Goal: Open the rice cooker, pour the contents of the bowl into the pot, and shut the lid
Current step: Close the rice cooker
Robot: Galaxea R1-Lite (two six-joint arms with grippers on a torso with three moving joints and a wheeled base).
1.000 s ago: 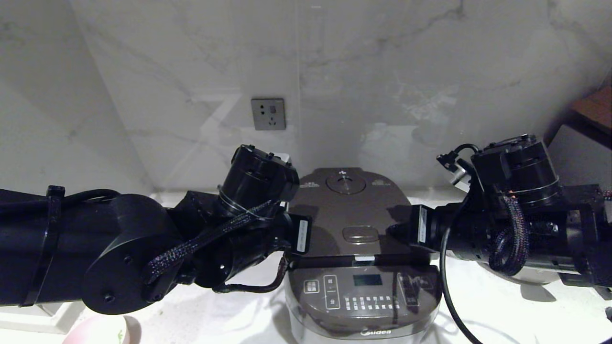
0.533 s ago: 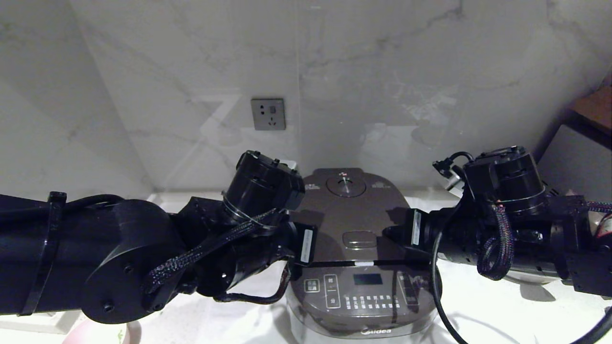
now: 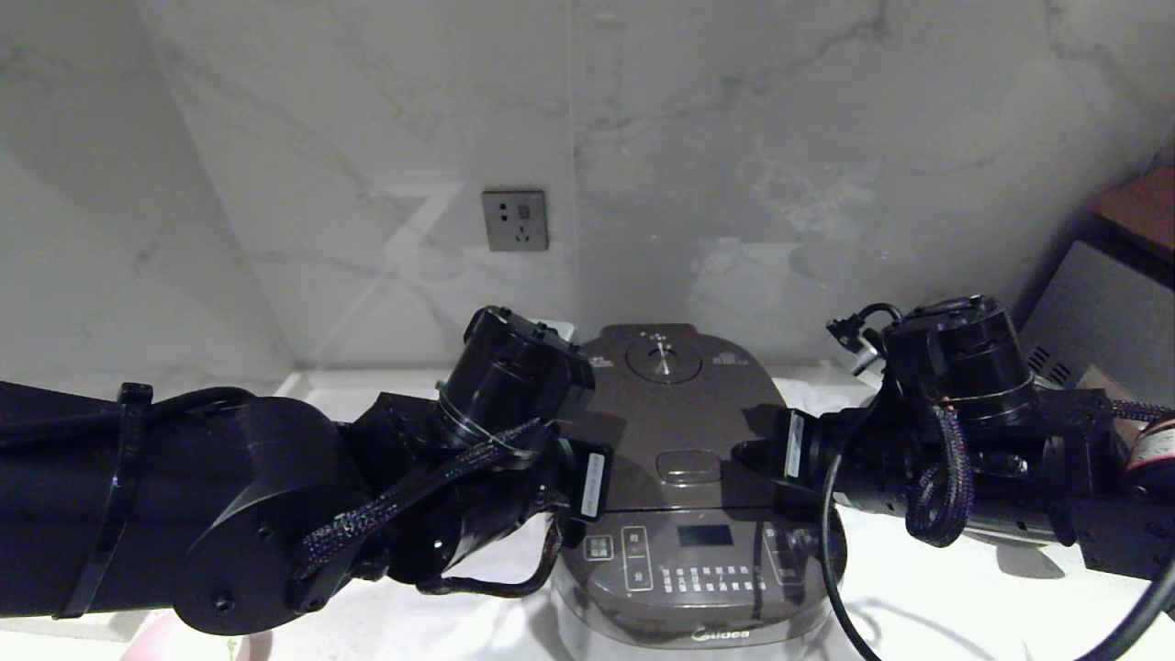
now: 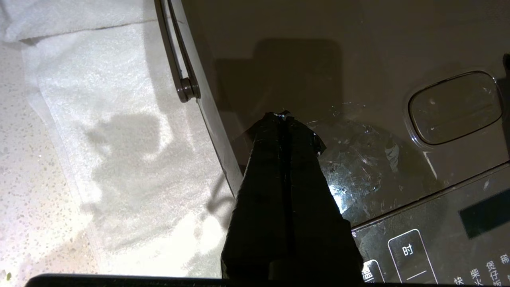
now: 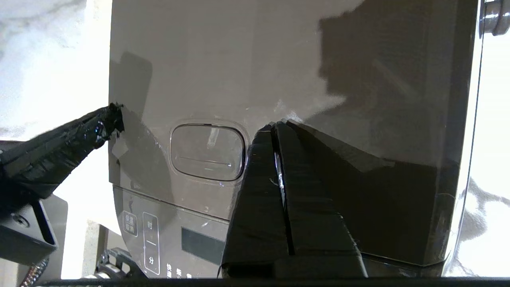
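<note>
**Both grippers press on the closed cooker lid**

Nearest the robot, the rice cooker point(image 3: 702, 551) stands on the white counter point(image 3: 964, 606), its dark brown front showing buttons, a small display and the "Midea" mark. Above the panel lies the lid point(image 3: 679, 413), closed flat. The left gripper point(image 4: 282, 116) and right gripper point(image 5: 275, 125), both clenched empty, flank its release button point(image 5: 207, 151). Farther back sits the round steam knob point(image 3: 663, 356).
</note>
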